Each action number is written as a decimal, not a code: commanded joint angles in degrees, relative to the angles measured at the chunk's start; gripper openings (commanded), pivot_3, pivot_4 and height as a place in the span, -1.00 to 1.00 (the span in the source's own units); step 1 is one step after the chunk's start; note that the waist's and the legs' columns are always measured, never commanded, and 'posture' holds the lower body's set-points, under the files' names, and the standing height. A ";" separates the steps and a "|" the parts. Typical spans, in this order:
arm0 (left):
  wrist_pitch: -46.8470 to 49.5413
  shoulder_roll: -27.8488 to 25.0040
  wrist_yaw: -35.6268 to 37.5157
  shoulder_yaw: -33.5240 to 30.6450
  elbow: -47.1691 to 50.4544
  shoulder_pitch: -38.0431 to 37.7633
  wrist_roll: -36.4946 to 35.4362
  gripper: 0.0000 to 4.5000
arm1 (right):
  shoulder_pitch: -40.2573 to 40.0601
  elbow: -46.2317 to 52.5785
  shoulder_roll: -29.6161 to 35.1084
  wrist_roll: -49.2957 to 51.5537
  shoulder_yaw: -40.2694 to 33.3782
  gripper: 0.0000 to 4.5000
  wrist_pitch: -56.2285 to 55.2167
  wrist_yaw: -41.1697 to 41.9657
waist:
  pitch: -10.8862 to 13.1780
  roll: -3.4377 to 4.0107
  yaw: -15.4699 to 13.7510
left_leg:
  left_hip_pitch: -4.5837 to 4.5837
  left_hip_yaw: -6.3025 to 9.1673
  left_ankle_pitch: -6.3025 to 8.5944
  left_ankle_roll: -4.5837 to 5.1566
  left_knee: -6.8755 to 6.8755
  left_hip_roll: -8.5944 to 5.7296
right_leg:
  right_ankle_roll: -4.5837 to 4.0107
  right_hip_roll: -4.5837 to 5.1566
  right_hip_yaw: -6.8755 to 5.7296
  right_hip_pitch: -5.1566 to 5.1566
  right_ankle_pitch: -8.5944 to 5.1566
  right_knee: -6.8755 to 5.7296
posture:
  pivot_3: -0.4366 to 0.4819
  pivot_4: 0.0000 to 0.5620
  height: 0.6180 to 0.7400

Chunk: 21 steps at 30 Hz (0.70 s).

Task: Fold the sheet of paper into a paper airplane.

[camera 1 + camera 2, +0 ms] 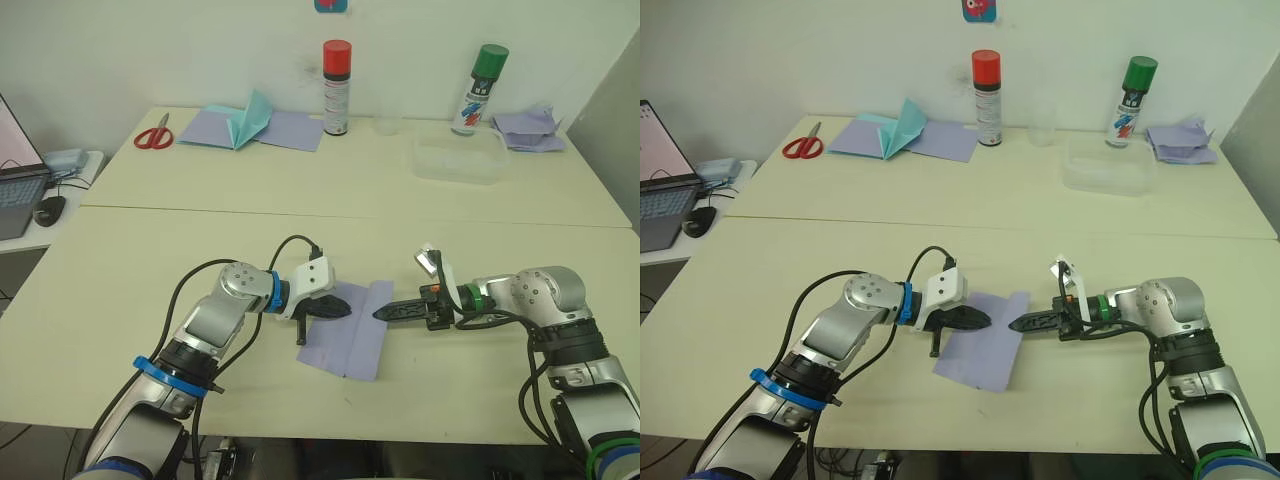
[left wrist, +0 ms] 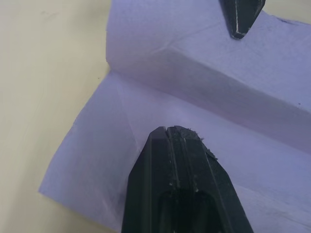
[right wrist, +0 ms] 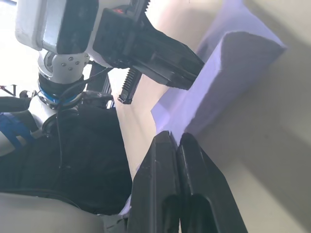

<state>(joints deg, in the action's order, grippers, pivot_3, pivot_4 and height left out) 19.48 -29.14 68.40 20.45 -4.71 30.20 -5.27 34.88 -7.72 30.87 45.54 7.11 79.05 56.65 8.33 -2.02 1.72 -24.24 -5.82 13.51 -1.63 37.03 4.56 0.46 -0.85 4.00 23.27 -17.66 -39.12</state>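
- Pressing down on the sheet of paper (image 1: 347,333) was the job of the left gripper (image 1: 338,308); its two black fingers were together, with the tip resting on the left half of the sheet, inside the left edge.
- Lying near the front edge of the table (image 1: 140,260), between the two arms, the sheet had its right strip lifted along a fold running front to back.
- Lifting the right edge appeared to be the step in hand: the left tip should have kept firm, steady pressure so the sheet could not slide, while the other gripper moved that edge.
- Pointing at the lifted right edge, the right gripper (image 1: 385,313) had its tip at the raised flap.
- Keeping the right tip low and flat would have avoided tearing the thin flap, which in the right wrist view stood slightly proud of the table.
- Judging contact was difficult: whether the right tip actually touched the paper, or held its edge, could not be told from any view.
- Hidden by the left fingers was part of the sheet's left half, so any crease beneath them could not be read.
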 commanded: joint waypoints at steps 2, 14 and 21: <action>-3.75 -0.92 -0.03 3.29 0.38 -1.20 3.21 -1.00 | 0.69 -0.16 0.62 -1.70 1.11 -0.99 -3.11 1.38 | 0.00 0.00 -0.03 | -0.02 0.01 0.00 0.00 0.01 -0.01 | 0.00 0.00 0.01 -0.01 0.00 0.01 | -0.05 -0.47 1.00; -3.87 0.15 -0.69 3.40 -1.10 -1.38 3.78 -1.00 | 0.96 1.08 4.89 -7.73 2.69 -0.99 -9.97 1.20 | -0.01 0.01 -0.06 | -0.02 0.11 0.00 0.00 0.07 -0.02 | 0.00 0.01 -0.04 -0.07 0.00 -0.02 | -0.05 -0.47 1.00; -4.45 1.55 -2.39 3.55 -2.06 -1.15 4.63 -1.00 | 1.06 0.10 4.84 -9.57 1.72 -0.99 -11.23 -0.39 | -0.01 0.01 -0.21 | -0.02 0.13 -0.01 0.01 0.10 -0.04 | 0.00 0.02 -0.03 -0.08 0.00 -0.05 | -0.05 -0.47 1.00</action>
<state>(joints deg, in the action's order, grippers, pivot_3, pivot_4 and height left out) 14.78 -28.28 66.85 22.64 -5.70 29.51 -1.89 34.93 -8.25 35.22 36.31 10.45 68.91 56.21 8.32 -2.01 1.50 -24.26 -5.69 13.50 -1.62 37.15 4.52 0.46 -0.83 3.97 23.18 -17.66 -39.18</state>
